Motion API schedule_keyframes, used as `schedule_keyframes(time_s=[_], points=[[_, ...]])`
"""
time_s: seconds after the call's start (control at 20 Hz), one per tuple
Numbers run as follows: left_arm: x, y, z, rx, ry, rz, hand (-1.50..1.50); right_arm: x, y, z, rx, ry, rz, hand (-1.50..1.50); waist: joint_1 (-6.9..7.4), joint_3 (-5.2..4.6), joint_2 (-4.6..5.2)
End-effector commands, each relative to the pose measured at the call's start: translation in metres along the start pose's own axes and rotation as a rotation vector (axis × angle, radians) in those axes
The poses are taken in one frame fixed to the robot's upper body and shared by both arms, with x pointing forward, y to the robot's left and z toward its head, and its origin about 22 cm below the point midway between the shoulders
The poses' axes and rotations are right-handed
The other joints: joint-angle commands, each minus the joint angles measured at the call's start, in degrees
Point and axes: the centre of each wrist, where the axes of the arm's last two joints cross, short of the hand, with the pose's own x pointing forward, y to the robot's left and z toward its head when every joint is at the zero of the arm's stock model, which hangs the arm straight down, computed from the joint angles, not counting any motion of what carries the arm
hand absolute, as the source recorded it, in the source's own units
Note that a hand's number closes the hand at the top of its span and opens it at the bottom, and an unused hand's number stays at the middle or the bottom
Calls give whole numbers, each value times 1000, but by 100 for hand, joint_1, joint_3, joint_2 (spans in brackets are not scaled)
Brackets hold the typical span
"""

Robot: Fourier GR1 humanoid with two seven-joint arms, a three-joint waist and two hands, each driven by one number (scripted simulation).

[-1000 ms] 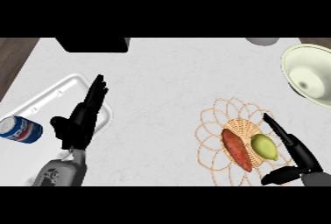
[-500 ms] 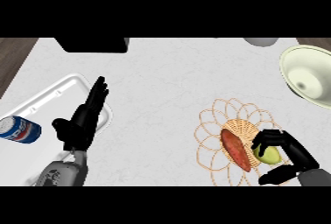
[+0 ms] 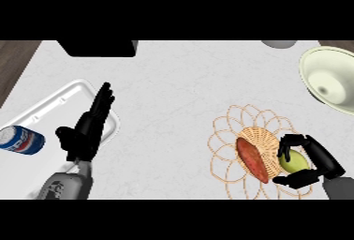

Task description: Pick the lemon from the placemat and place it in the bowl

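One can [image 3: 19, 140] bears illegible writing; right hand [image 3: 319, 157] clasps lemon [image 3: 295, 162].

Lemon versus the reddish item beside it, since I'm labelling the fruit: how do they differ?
The lemon is yellow-green and rounded; the reddish item is brown-red, long and tapered. The right hand curls round the lemon, while the reddish item lies free beside it. The lemon looks smaller. Both are over the woven placemat.
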Motion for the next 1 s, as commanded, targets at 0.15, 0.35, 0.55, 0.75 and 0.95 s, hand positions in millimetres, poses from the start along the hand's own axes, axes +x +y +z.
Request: schedule_keyframes(time_s=[0.15,0.35,0.55,0.75,0.95], points=[[2,11,0,19,5,12,0,69,-22,-22,-108,-28,-91,150,-128,52,-21],[10,10,-3,26,7,-5,0,101,-23,-21,-261,-130,-10,150,-81,62,-1],[13,4,6,11,20,21,0,153,-56,-9,-346,-178,101,150,-85,61,-18],[-2,5,8,4,14,8,0,207,-83,1,-395,-141,182,150,-77,58,-4],[3,14,-5,-7,0,14,0,253,-94,-20,-444,-64,226,150,2,58,22]])
